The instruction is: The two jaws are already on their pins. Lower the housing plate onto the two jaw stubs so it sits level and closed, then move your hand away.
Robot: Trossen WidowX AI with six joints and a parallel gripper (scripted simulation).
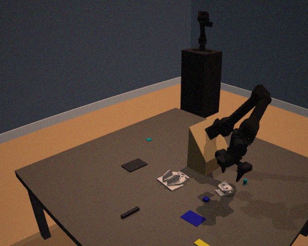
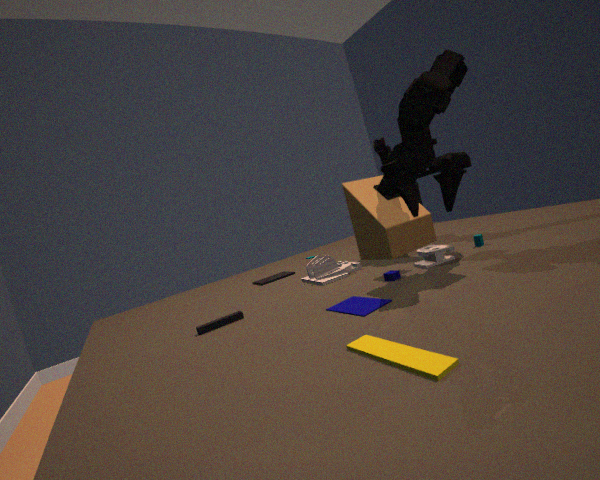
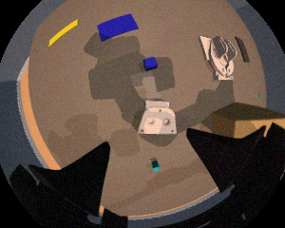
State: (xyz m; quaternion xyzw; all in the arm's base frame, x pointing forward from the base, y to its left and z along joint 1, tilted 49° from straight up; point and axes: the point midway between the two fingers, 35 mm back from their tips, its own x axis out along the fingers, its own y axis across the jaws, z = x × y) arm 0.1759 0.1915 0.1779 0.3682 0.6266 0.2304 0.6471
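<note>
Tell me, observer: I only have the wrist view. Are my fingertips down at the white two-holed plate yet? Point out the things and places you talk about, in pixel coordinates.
Observer: No. In the exterior view, the gripper's (image 1: 230, 176) (image 2: 432, 212) (image 3: 148, 137) fingertips hang clearly above the white two-holed plate (image 1: 229, 189) (image 2: 434, 248) (image 3: 157, 116).

Operator: Is that plate lying flat on the table?

Observer: No, the exterior view shows it raised above a lower white base (image 1: 218, 192) (image 2: 428, 264) (image 3: 157, 104), with an open gap between them at one end.

Operator: And the tan block beside me, what is on it?

Observer: My own arm's foot, you might say: the top view shows your arm mounted on the sloping face of the tan block (image 1: 196, 156) (image 2: 367, 232) (image 3: 252, 111).
</note>
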